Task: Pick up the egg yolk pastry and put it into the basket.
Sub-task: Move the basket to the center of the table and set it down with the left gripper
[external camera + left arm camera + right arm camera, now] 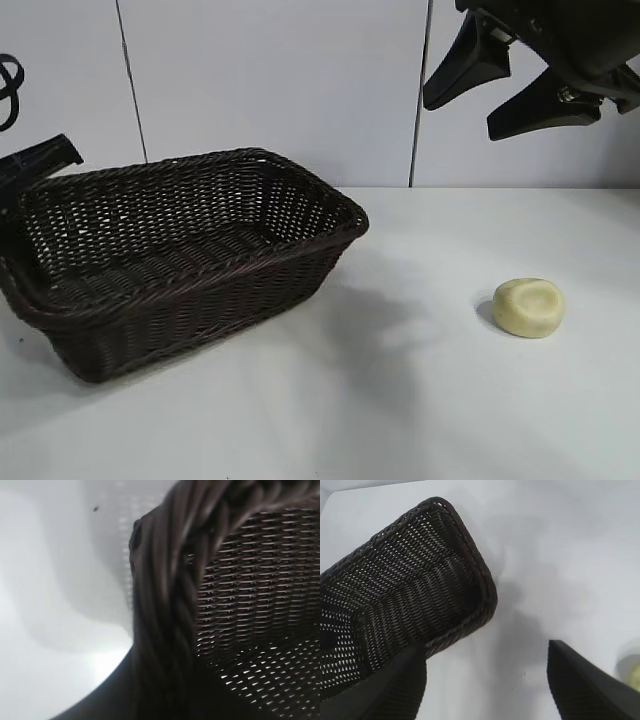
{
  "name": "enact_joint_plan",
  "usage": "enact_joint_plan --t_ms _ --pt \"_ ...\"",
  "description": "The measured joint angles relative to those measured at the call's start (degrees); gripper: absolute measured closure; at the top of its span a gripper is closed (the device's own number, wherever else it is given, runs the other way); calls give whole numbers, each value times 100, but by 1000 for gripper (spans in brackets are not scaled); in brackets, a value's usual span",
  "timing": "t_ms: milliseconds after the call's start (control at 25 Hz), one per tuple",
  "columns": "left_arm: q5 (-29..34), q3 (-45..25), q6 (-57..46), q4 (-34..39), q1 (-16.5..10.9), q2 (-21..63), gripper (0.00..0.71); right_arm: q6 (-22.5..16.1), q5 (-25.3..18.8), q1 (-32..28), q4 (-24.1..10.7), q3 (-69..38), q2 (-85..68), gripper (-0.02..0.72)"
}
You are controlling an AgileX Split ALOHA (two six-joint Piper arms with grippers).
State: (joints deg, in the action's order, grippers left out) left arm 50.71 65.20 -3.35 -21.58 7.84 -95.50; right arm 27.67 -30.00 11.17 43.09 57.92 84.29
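Observation:
The egg yolk pastry (pixel 529 307), a small pale yellow bun with a dented top, lies on the white table at the right. Only its edge shows in the right wrist view (pixel 633 669). The dark brown wicker basket (pixel 322 243) stands at the left, holding nothing that I can see. My right gripper (pixel 462 118) hangs open high above the table, up and a little left of the pastry, with nothing between its fingers (pixel 485 647). My left gripper (pixel 38 160) sits at the basket's left end, and the braided rim (pixel 170 585) fills its wrist view.
A white panelled wall stands behind the table. Bare white table (pixel 420 400) lies between the basket and the pastry and in front of both.

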Motion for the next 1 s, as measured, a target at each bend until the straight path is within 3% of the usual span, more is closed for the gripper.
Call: enact_joint_plan --t_ms 480,760,1000 --pt "1032 855 1420 -127 0 -846 612 0 12 0 15 0 0 208" --pt "1001 1082 1679 -432 -7 -1493 612 0 7 0 15 0 0 208" --pt "684 1082 1689 -423 -7 -1570 612 0 7 0 15 0 0 208"
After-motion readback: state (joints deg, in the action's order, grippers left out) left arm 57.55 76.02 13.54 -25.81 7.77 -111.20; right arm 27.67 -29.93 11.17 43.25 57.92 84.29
